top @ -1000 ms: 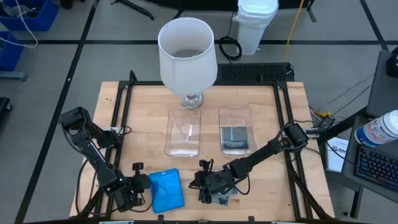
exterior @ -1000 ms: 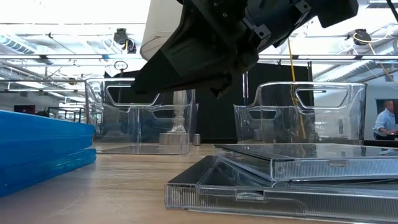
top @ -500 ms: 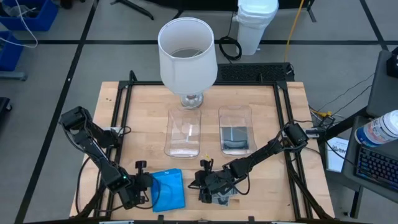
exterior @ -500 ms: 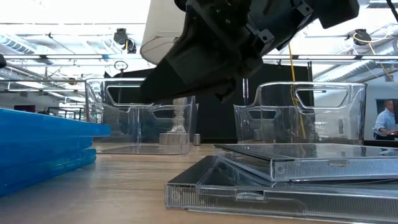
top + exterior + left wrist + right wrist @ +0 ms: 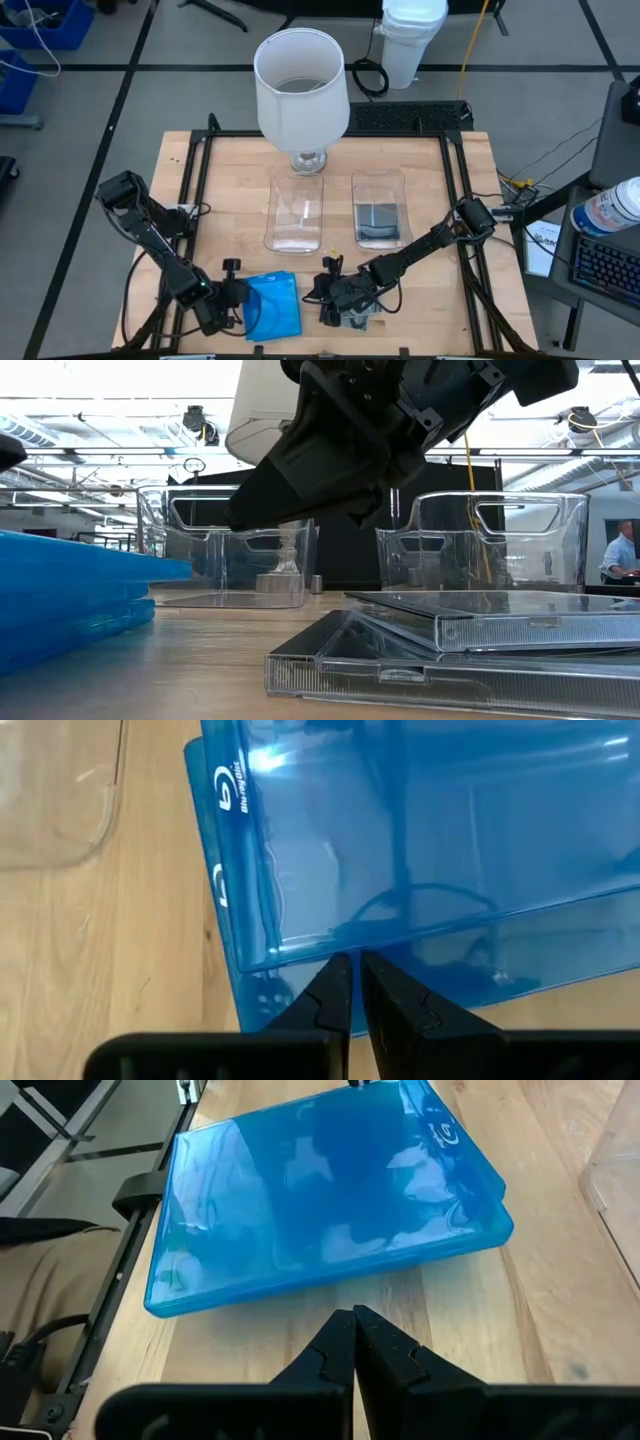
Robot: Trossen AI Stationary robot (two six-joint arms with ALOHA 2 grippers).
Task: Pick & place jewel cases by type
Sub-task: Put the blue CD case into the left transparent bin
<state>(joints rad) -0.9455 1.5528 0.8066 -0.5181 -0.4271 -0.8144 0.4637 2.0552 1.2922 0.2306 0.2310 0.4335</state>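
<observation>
A stack of bright blue jewel cases (image 5: pixel 272 305) lies at the table's near edge, left of centre, and shows in the low view (image 5: pixel 70 595). My left gripper (image 5: pixel 232 298) is shut and stands at the left edge of the top blue case (image 5: pixel 430 830). Smoky grey jewel cases (image 5: pixel 450 650) lie piled aslant near the front edge (image 5: pixel 357 321). My right gripper (image 5: pixel 328 295) is shut and empty, hovering above the grey pile (image 5: pixel 365 510), with the blue stack (image 5: pixel 320 1190) in front of it. Another dark case (image 5: pixel 380 222) lies in the right clear tray (image 5: pixel 380 185). My left gripper meets the top blue case with its shut fingertips (image 5: pixel 335 982) at the case's edge facing the table's left (image 5: pixel 300 955). The fingers come slanting down from the table's left. The top case lies flat on the blue case below (image 5: pixel 250 995) and juts out past it toward the right.
Two clear trays stand side by side at mid-table, the left one (image 5: pixel 297 212) holding no case. A white lamp (image 5: pixel 300 85) stands behind them. A black frame rail (image 5: pixel 200 170) runs along the table's sides. A person shows far off in the room (image 5: pixel 622 555).
My left gripper has gone toward the table's right, against the top blue case. That case has slid rightward over the blue cases beneath it, which have stayed where they were.
</observation>
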